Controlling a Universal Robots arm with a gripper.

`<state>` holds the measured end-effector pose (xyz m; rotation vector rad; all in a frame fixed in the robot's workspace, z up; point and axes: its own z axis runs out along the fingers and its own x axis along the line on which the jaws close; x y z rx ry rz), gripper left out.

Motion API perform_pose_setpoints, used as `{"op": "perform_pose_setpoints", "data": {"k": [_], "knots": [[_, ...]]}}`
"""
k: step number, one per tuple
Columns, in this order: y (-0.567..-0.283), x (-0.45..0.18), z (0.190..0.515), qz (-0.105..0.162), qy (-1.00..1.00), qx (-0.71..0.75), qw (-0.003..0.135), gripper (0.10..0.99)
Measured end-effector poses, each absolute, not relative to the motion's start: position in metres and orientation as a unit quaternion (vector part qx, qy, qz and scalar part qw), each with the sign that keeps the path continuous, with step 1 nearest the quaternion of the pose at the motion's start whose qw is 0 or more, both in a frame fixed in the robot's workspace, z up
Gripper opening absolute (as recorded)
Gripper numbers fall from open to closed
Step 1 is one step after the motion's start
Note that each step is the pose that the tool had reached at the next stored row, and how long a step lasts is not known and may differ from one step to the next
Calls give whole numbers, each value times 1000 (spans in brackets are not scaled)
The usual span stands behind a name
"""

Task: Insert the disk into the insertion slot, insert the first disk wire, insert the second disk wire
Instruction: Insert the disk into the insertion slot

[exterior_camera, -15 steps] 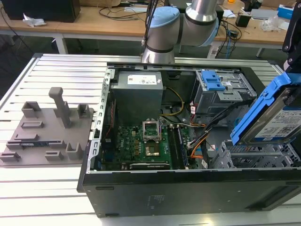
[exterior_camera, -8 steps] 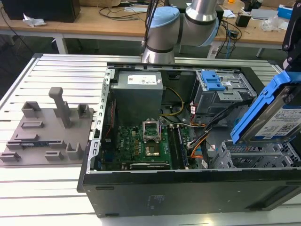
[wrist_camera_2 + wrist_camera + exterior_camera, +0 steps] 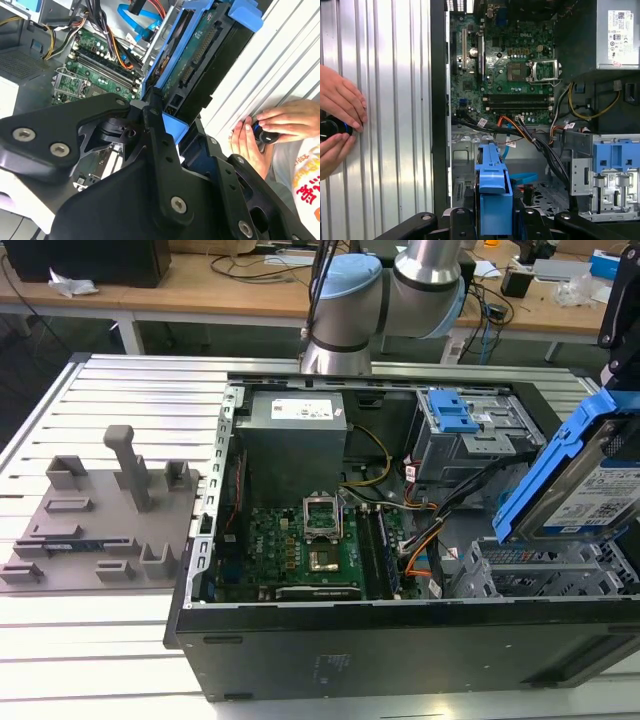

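Observation:
My gripper (image 3: 625, 360) is shut on the disk (image 3: 590, 485), a silver drive with a white label in a bright blue carrier. The disk hangs tilted over the right end of the open computer case. Just below it sits the insertion slot (image 3: 540, 568), a low grey sheet-metal cage. The second wrist view shows the black fingers (image 3: 155, 132) clamping the blue frame, with the disk's green circuit side (image 3: 200, 47) facing the camera. In the first wrist view the carrier's edge (image 3: 493, 187) points toward the cage floor (image 3: 542, 197). Orange and black cables (image 3: 425, 545) lie loose beside the cage.
A taller grey bay with a blue lever (image 3: 462, 420) stands behind the cage. The motherboard (image 3: 310, 550) and power supply (image 3: 295, 440) occupy the case's left part. A grey fixture plate (image 3: 95, 525) lies on the slatted table. A person's hands (image 3: 335, 130) hold a black knob beside the case.

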<state>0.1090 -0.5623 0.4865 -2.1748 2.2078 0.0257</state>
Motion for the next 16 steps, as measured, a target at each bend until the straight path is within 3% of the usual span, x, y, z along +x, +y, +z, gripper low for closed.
{"op": "perform_pose_setpoints", "data": {"k": [16], "knots": [[-557,110,470,7,712,-702,20,365]]}}
